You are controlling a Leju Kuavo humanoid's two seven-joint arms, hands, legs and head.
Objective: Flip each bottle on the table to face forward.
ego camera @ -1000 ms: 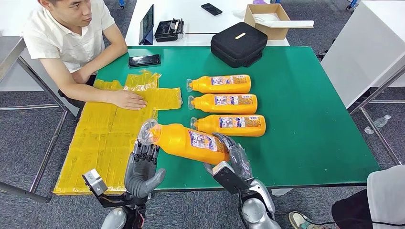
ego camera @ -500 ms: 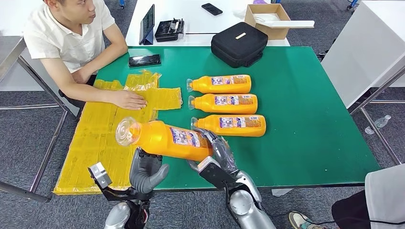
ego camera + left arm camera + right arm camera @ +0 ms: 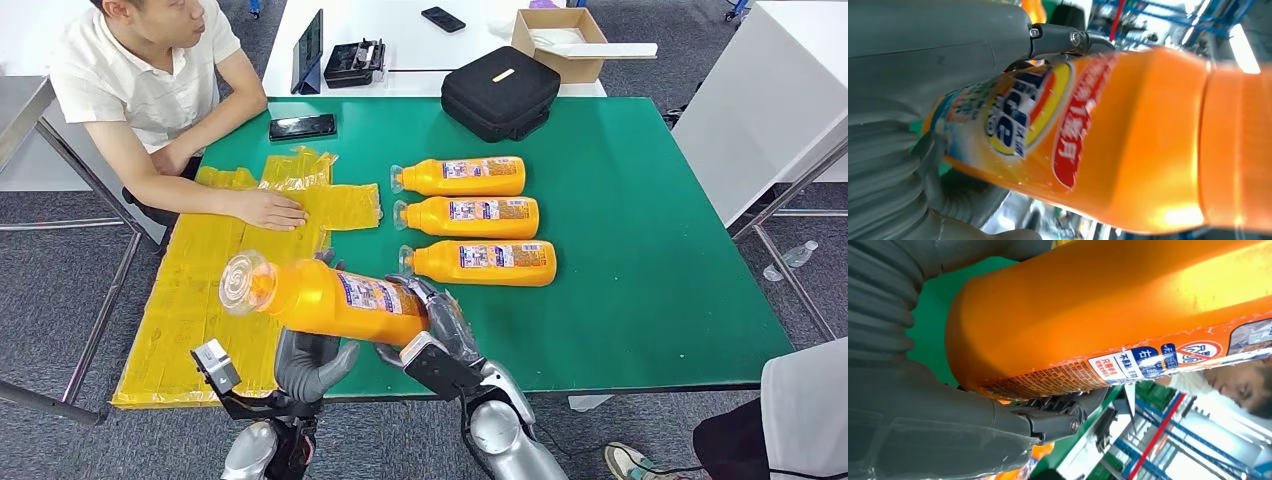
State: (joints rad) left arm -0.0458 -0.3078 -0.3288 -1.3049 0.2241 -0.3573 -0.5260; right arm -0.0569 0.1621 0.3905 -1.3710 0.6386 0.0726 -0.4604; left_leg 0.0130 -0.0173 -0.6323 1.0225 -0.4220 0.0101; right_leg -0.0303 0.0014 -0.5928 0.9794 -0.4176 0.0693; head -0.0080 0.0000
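Observation:
An orange bottle (image 3: 320,298) with a clear cap is held on its side above the front left edge of the green table (image 3: 650,250), cap pointing left. My right hand (image 3: 440,325) grips its base end. My left hand (image 3: 312,362) cups it from below near the middle, with fingertips showing over its top. Up close, the left wrist view has the bottle's (image 3: 1128,150) front label and the right wrist view its (image 3: 1098,305) small-print label. Three more orange bottles (image 3: 470,176) (image 3: 478,215) (image 3: 490,262) lie in a column on the table, caps left.
A person sits at the far left, one hand (image 3: 265,210) on flat yellow bags (image 3: 210,290) that overhang the table's left side. A phone (image 3: 302,126) and a black case (image 3: 500,92) lie at the back. Another person (image 3: 810,410) stands at the front right corner.
The held bottle has shifted left. My left hand has barely moved and is open beneath it; my right hand moved with the bottle, still gripping the base.

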